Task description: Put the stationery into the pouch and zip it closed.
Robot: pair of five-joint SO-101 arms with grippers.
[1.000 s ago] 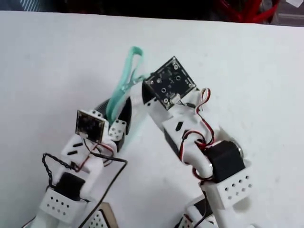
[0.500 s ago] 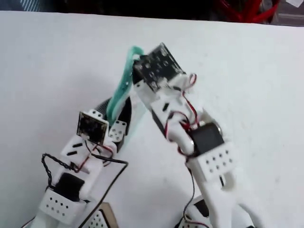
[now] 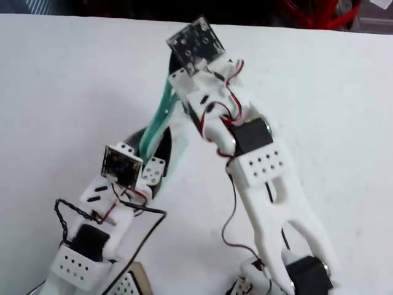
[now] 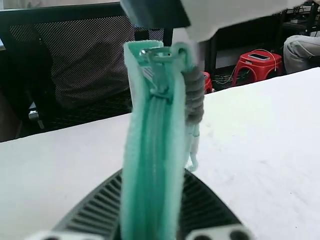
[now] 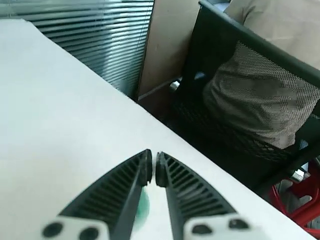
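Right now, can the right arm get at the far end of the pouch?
Probably yes. The right gripper sits at the far end of the pouch, nothing between them, while the left gripper holds it on edge.

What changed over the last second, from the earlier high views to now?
The right pincer travelled along the top edge of the pouch toward the far side of the table, its arm stretching out. The left pincer stayed clamped on the pouch's near end, and the pouch stayed standing on edge.
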